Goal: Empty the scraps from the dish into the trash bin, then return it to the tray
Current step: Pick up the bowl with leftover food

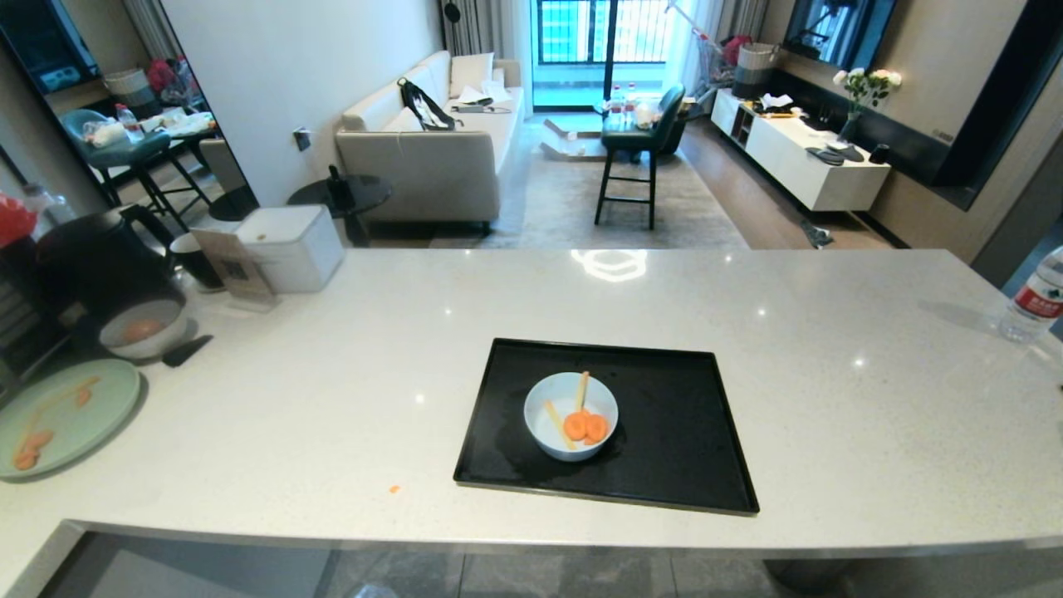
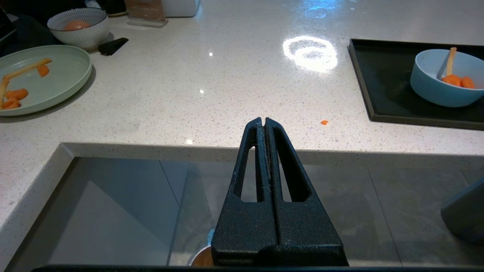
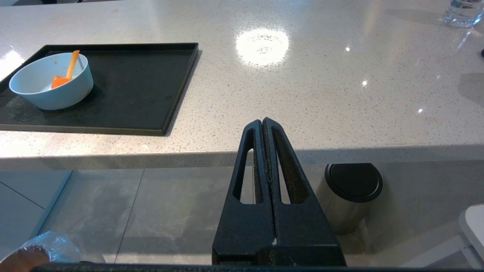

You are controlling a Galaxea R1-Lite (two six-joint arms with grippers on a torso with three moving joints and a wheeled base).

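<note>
The dish [image 1: 550, 409], a small pale bluish-white bowl, stands left of centre on the black tray [image 1: 673, 432] in the middle of the counter. Inside it lie the scraps [image 1: 585, 426]: two carrot slices and thin yellow sticks. My left gripper [image 2: 263, 120] hangs shut and empty in front of the counter edge, with the dish [image 2: 435, 92] and tray [image 2: 382, 75] off to one side. My right gripper [image 3: 262, 121] is likewise shut and empty, apart from the dish [image 3: 53, 96] on the tray [image 3: 132, 87]. The trash bin [image 3: 26, 257] with its clear liner shows on the floor below. Neither arm appears in the head view.
A pale green plate [image 1: 71, 415] with carrot bits and a grey-white bowl [image 1: 143, 328] sit at the counter's left end, near a black kettle [image 1: 100, 249] and a white box [image 1: 291, 245]. An orange crumb [image 1: 394, 489] lies near the front edge. A water bottle [image 1: 1038, 299] stands far right. A black-lidded cylinder [image 3: 353, 183] stands under the counter.
</note>
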